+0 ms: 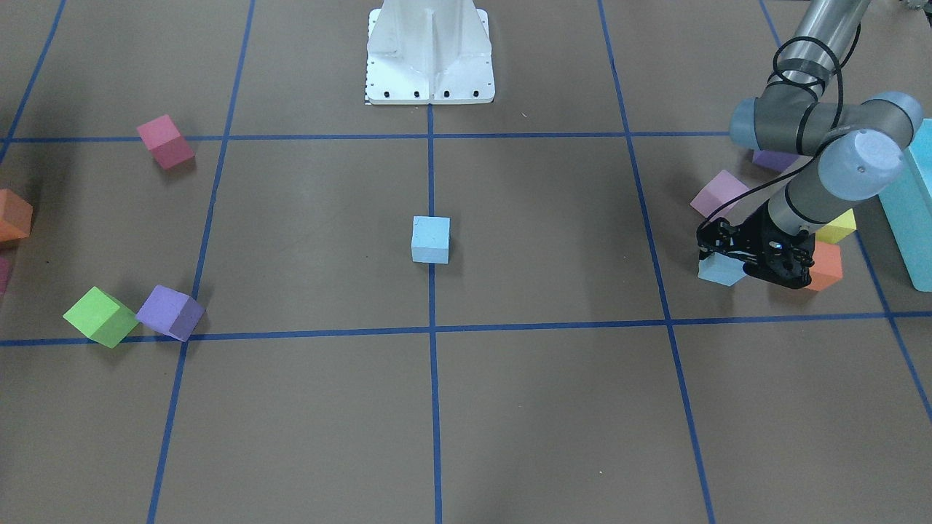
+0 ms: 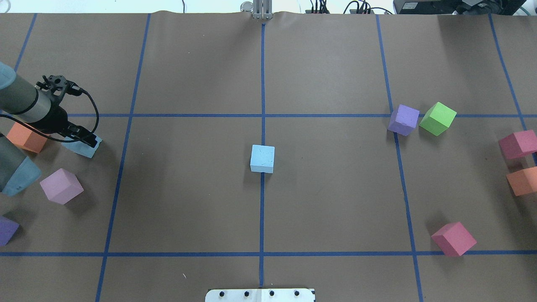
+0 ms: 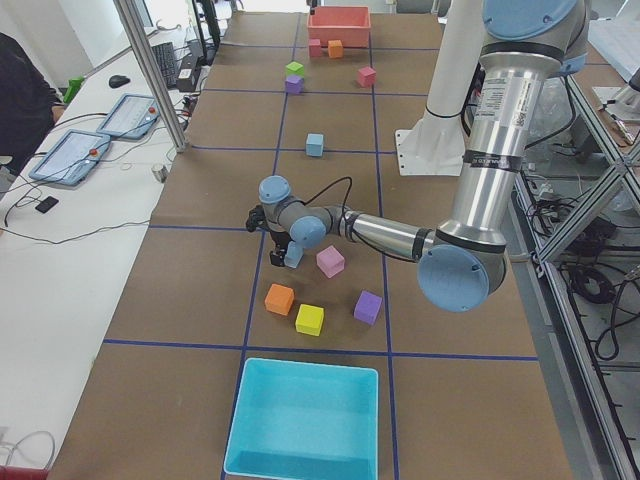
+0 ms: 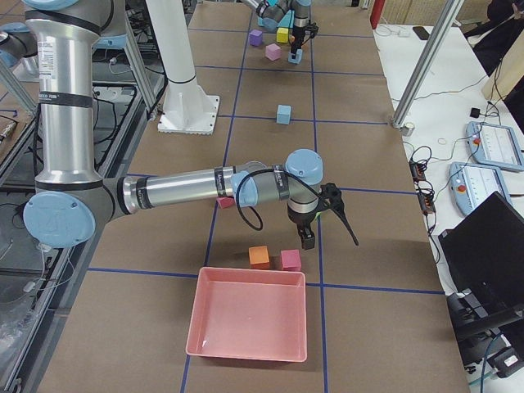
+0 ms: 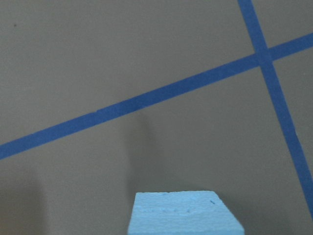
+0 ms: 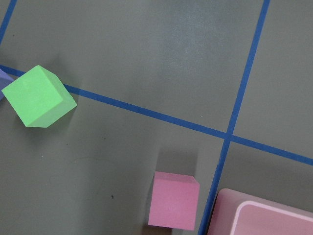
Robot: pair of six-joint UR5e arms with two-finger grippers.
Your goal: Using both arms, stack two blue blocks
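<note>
One sky-blue block (image 1: 430,239) sits alone at the table's centre on a blue tape line; it also shows in the overhead view (image 2: 262,158). The second blue block (image 1: 719,271) is at the robot's left side, under my left gripper (image 1: 717,255). In the overhead view the left gripper (image 2: 84,138) stands over this block (image 2: 87,149), and its jaws are still open. The left wrist view shows the block (image 5: 183,215) close, at the bottom centre. My right gripper (image 4: 332,239) shows in the exterior right view, near the pink tray; I cannot tell whether it is open or shut.
Lilac (image 2: 61,186), orange (image 2: 27,137) and yellow (image 1: 837,227) cubes crowd the left gripper, with a large teal box (image 1: 910,211) beyond. Purple (image 2: 403,120), green (image 2: 437,118) and red (image 2: 454,238) cubes lie on the robot's right. A pink tray (image 4: 248,319) stands at that end.
</note>
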